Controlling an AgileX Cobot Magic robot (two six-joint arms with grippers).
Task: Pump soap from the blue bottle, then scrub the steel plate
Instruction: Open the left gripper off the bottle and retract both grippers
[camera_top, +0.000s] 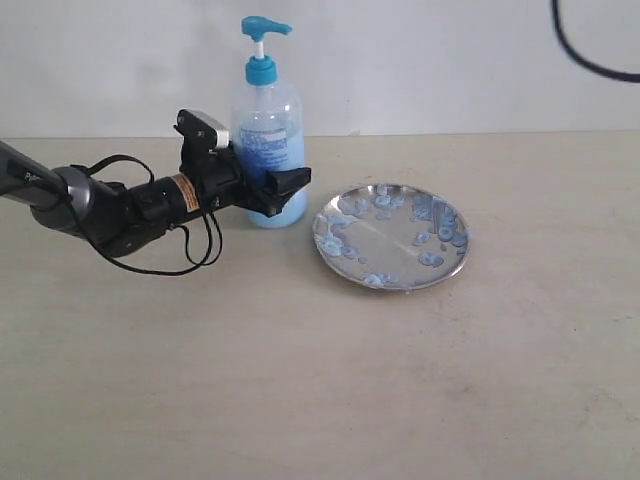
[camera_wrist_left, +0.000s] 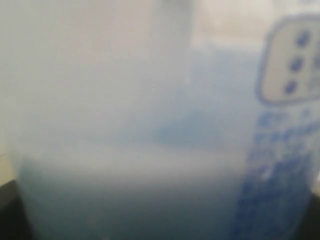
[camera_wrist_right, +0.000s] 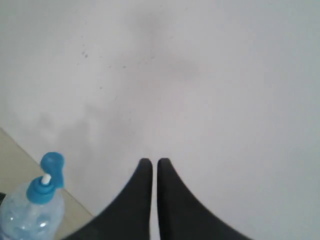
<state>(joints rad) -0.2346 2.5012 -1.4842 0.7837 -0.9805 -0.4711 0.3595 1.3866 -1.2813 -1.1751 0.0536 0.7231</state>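
Held low by left gripper (camera_top: 280, 185), blue bottle (camera_top: 268, 125) stands at ten o'clock of steel plate (camera_top: 395, 250); right gripper (camera_wrist_right: 151, 167) nearly closed, empty; off-centre pump (camera_top: 264, 28) press may tip bottle, soap (camera_top: 275, 213) missing plate

The blue bottle (camera_top: 268, 150) is standing at about 10 o'clock from the steel plate (camera_top: 390, 235), near its rim but apart from it, leaving only a narrow lane between them. The left gripper (camera_top: 280, 190) is hugging the bottle's lower body with a jaw on either side. Its arm (camera_top: 130, 215), trailing looped cables, is stretching away at 9 o'clock of the bottle and blocking that approach. The pump head (camera_top: 265, 27) is rising free above them. The table (camera_top: 320, 400) is lying open from 3 round to 8 o'clock of the plate. A black cable (camera_top: 590, 63) is hanging high at 1 o'clock, well apart. The right gripper (camera_wrist_right: 151, 162), fingers drawn together, is facing the white wall (camera_wrist_right: 210, 75), well apart from the pump head.
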